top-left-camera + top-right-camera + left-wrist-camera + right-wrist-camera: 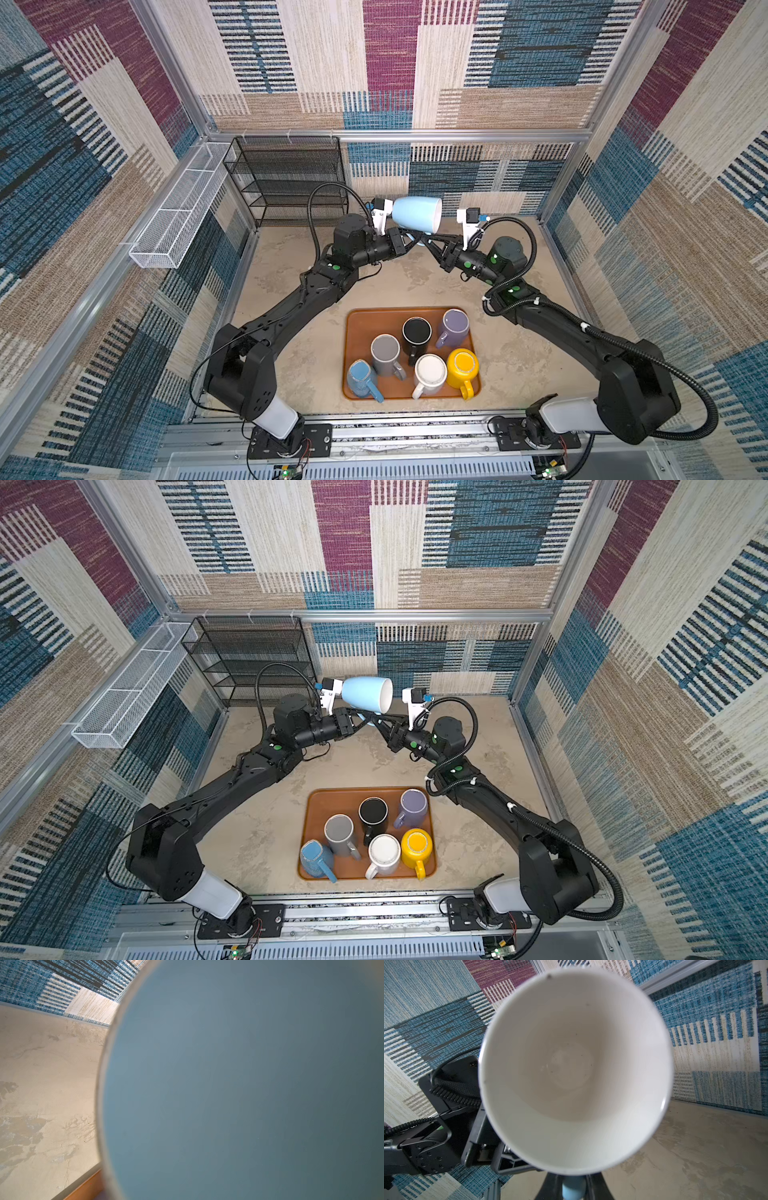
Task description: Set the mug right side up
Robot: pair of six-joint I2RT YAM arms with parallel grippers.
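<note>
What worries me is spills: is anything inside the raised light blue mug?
In the right wrist view the light blue mug shows a white inside, empty to the bottom but for a few dark specks. Nothing in there is covered.

free: table [399, 282] beyond tray [374, 322] | blocked: back-left — wire rack [286, 178]; centre — raised mug [417, 214]

The mug [415, 214] looks glossy glazed, the rack [286, 178] metal mesh.
</note>
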